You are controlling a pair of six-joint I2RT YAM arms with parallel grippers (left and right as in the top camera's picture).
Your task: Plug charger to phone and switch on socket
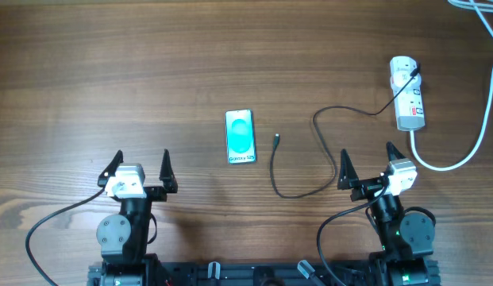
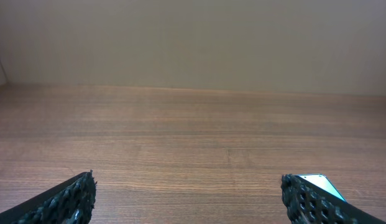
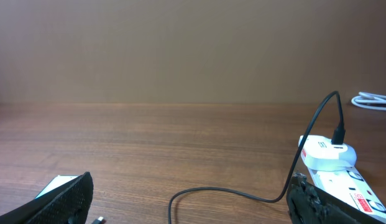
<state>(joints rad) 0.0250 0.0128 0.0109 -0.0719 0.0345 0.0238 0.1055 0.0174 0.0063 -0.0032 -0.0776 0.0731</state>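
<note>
Left pincer (image 1: 141,157), right pincer (image 1: 367,152): both agape.

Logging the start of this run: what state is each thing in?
phone: flat, screen lit, nothing plugged in.
charger: connector lying loose beside phone, not inserted.
socket: charger's other end plugged in; switch position unreadable.
left gripper: open, empty.
right gripper: open, empty.

The overhead view looks straight down on the surface (image 1: 151,71) from well above. Each wrist view sits low and close to it, facing level toward a plain wall (image 2: 193,37). The phone (image 1: 240,137) shows in all three views, the socket (image 1: 408,94) in the overhead and right wrist views.
</note>
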